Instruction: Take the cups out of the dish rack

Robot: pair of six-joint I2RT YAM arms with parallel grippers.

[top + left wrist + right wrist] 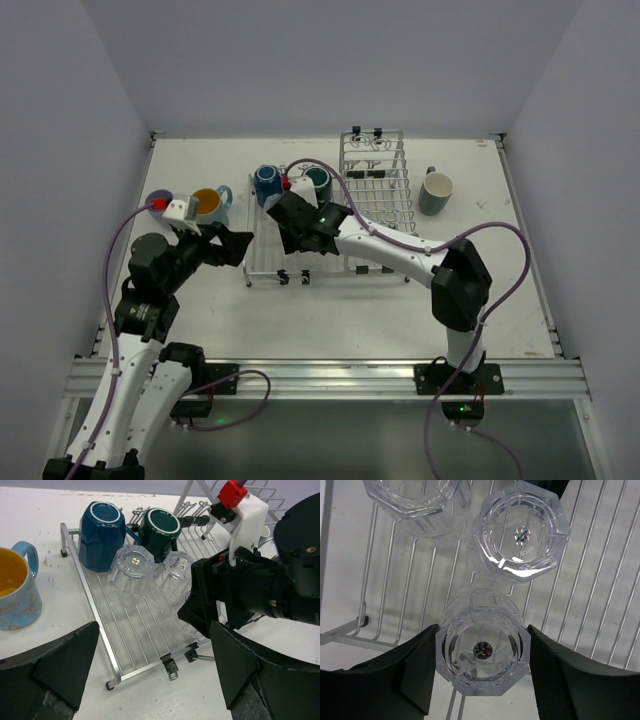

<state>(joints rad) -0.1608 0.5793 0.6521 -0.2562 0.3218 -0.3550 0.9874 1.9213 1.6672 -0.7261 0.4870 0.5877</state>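
Note:
My right gripper [295, 235] is over the flat grid of the silver dish rack [262, 258], shut on a small clear glass [481, 652]. Its fingers [395, 680] press both sides of the glass, whose base faces the wrist camera. Two more clear glasses [522, 532] [415, 505] stand upside down just beyond it. A blue mug [266, 184] and a dark green mug [318, 181] sit upside down at the rack's far end. My left gripper [235, 245] is open and empty, just left of the rack's near-left corner [112, 682].
A light-blue mug with a yellow inside [208, 205] and a lavender tumbler [158, 200] stand on the table left of the rack. A grey-green mug [436, 192] stands to the right of the raised tined section [375, 165]. White walls enclose the table.

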